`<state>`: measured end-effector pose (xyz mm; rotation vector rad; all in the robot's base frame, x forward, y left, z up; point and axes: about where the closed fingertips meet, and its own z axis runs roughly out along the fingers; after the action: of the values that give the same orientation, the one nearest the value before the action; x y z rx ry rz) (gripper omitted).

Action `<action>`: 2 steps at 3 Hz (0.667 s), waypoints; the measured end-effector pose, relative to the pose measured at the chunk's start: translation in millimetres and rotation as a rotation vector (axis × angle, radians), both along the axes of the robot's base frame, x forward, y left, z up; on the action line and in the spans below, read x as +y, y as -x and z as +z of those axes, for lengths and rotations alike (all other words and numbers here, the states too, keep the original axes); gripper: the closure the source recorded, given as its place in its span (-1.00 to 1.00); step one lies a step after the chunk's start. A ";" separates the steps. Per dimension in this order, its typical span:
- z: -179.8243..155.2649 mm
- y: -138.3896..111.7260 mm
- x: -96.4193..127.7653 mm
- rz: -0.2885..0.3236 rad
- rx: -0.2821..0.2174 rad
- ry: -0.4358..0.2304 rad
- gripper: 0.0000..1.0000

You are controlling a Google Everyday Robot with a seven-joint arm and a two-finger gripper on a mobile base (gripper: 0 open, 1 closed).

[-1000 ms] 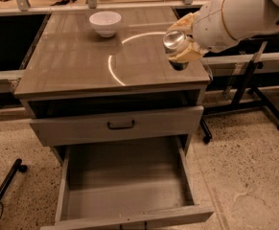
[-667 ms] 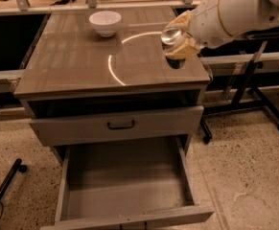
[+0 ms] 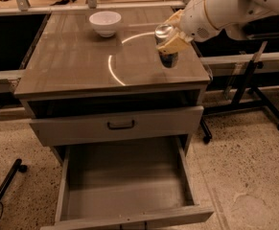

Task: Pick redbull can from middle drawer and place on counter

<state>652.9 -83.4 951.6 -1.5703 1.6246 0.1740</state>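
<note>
The redbull can (image 3: 168,56), with a silver top and a dark body, stands upright between the tan fingers (image 3: 175,43) of my gripper (image 3: 170,36). The gripper is shut on it over the right part of the counter (image 3: 76,61), near the right edge. The can's bottom is at or just above the glossy surface; I cannot tell if it touches. The white arm reaches in from the upper right. The middle drawer (image 3: 124,181) is pulled out below, its flat bottom bare.
A white bowl (image 3: 105,22) sits at the back of the counter. A shut drawer front with a black bar handle (image 3: 121,125) is above the open drawer. Black stand legs on wheels (image 3: 254,97) are to the right, another leg (image 3: 5,186) at lower left.
The gripper with the can has moved a little to the left over the counter. The drawer and bowl have not moved.
</note>
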 end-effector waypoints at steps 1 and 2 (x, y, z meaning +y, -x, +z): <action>-18.9 -27.6 -10.3 -0.081 0.064 -0.077 1.00; -26.8 -45.8 -16.0 -0.118 0.097 -0.130 1.00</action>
<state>698.6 -99.4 924.8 -1.3826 1.7405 0.2904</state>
